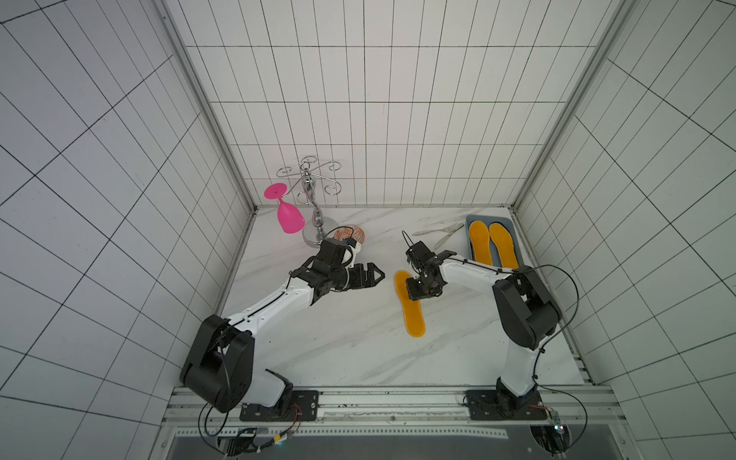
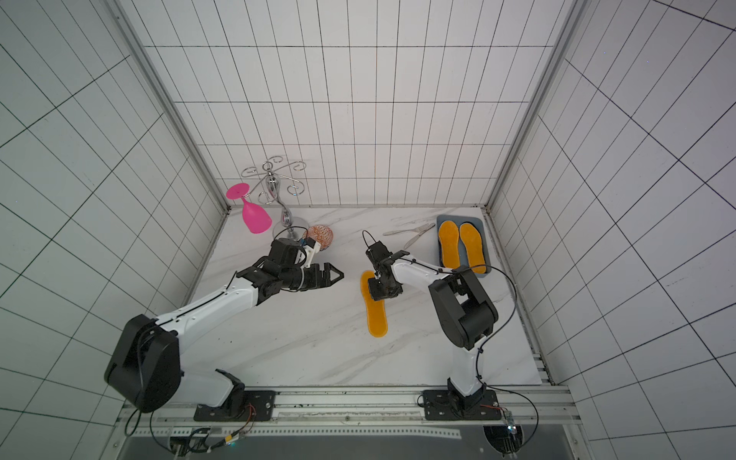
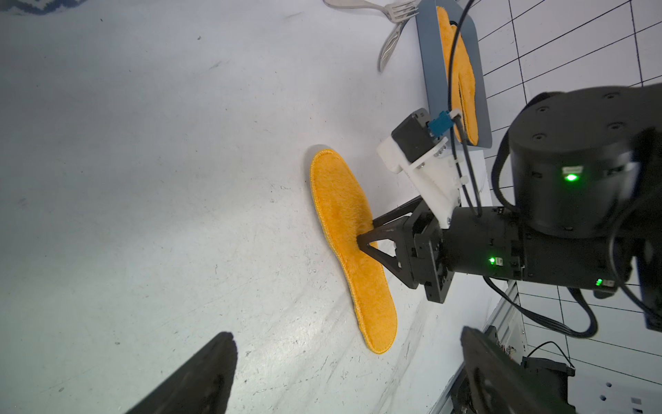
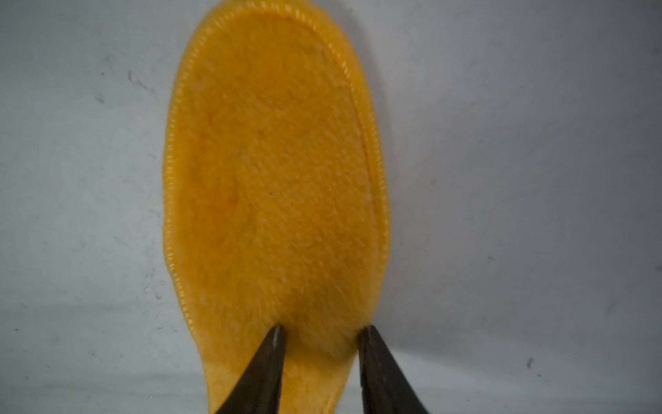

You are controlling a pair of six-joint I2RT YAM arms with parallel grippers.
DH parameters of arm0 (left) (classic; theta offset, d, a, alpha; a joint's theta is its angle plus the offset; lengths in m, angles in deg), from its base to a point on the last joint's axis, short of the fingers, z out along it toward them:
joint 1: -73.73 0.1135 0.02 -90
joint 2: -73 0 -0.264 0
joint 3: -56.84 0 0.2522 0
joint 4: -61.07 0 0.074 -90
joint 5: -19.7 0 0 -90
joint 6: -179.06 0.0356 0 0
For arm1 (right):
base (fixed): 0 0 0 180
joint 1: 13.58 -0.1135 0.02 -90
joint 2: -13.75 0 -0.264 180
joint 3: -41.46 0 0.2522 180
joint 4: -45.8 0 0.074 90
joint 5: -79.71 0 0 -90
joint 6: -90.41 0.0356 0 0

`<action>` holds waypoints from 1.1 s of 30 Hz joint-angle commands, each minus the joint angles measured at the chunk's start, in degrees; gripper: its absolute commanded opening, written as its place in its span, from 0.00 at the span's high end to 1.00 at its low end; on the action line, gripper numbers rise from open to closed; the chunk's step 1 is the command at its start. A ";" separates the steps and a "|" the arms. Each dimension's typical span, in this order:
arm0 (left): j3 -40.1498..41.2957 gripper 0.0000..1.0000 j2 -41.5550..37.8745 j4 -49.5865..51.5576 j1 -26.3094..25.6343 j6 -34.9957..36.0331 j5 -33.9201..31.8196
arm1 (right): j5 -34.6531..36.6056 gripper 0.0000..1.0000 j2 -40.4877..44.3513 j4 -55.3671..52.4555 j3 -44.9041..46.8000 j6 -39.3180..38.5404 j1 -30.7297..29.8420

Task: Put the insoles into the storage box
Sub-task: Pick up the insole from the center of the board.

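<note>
Just right of centre in both top views: loose insole, orange, flat on the marbled table, lengthwise up and down the frame. Not yet in the box.

Right claw down on the upper half of that pad, pointing at the table. In the right wrist view, both fingertips pressed into the fleece at the narrower part, one on the pad and one at its stitched edge, with a strip of fleece between. Partly apart; impossible to tell whether already pinching or only resting there.

Left claw left of centre, above the table, spread wide, holding nothing, aimed toward the loose insole but clear of it.

Upper right of the table, in the back corner: blue-grey box with two orange insoles side by side inside. Same box at the top of the left wrist view.

Just left of the box, a fork and a knife. Upper left of the table: metal rack, pink goblet upside down at one of its arms, and a small patterned bowl by its foot, partly behind the left arm.
</note>
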 commanded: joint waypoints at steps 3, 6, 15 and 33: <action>1.04 0.01 -1.07 -1.94 0.13 -0.52 0.77 | 1.74 0.62 -3.72 0.17 -0.09 0.28 0.44; 1.46 0.01 -1.14 -2.31 0.12 -0.92 0.79 | 1.77 0.63 -4.73 0.44 0.33 0.50 0.60; 2.11 0.01 -1.42 -2.84 -0.27 -1.58 0.70 | 4.20 0.91 -5.83 1.52 2.93 0.02 0.72; 4.22 0.05 0.53 -18.62 -2.12 -13.89 3.07 | -6.29 1.00 13.35 4.06 -1.84 10.58 3.67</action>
